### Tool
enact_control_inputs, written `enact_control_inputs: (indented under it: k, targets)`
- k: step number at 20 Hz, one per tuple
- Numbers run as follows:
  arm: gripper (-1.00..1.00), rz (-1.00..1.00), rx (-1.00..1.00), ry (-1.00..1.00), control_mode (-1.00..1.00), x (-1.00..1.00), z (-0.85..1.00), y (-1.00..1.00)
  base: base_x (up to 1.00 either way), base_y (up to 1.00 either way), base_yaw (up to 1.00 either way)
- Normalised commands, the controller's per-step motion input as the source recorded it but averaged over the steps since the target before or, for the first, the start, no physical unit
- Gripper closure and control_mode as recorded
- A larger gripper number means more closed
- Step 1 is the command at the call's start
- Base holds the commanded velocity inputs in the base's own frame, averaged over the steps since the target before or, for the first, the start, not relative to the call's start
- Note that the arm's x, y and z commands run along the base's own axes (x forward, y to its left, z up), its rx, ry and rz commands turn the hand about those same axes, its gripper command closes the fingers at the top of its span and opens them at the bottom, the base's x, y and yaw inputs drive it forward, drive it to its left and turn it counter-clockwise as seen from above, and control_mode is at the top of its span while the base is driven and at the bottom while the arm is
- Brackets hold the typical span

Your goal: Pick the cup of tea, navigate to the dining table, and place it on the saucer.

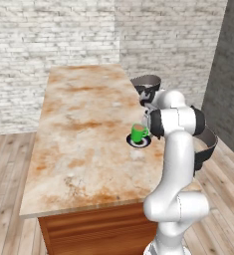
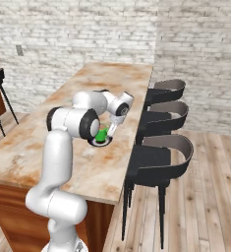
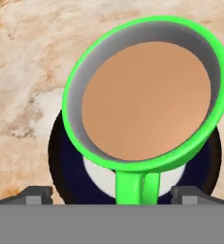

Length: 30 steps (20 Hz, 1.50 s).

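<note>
Hovering open claw (image 3: 111,195) over cup of tea (image 3: 147,95) on saucer (image 3: 66,167).

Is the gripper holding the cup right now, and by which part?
Nothing is held. The gripper is open, its fingertips apart on either side of the handle of the cup, which sits on the saucer.

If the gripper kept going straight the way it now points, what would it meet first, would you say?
Most likely the cup's handle, which sits between the open jaws of the gripper, then the saucer beneath; depth is hard to judge.
</note>
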Motion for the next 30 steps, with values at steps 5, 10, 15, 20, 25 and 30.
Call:
enact_control_inputs:
  k: [5, 10, 15, 20, 25, 30]
  targets:
    - [-1.00, 0.04, 0.01, 0.00, -1.00, 0.00, 0.36, 0.00, 0.00, 0.00, 0.00]
    - [-1.00, 0.03, 0.00, 0.00, -1.00, 0.00, 0.32, 0.00, 0.00, 0.00, 0.00]
    - [-1.00, -0.01, 0.00, 0.00, -1.00, -0.35, 0.21, 0.00, 0.00, 0.00, 0.00]
    - [-1.00, -0.11, 0.00, -0.10, -1.00, -0.76, 0.13, 0.00, 0.00, 0.00, 0.00]
    - [-1.00, -0.29, 0.00, -0.12, -1.00, -0.98, 0.20, 0.09, 0.00, 0.00, 0.00]
    - [-1.00, -0.42, -0.08, -0.12, -1.00, -0.91, 0.47, 0.31, 0.00, 0.00, 0.00]
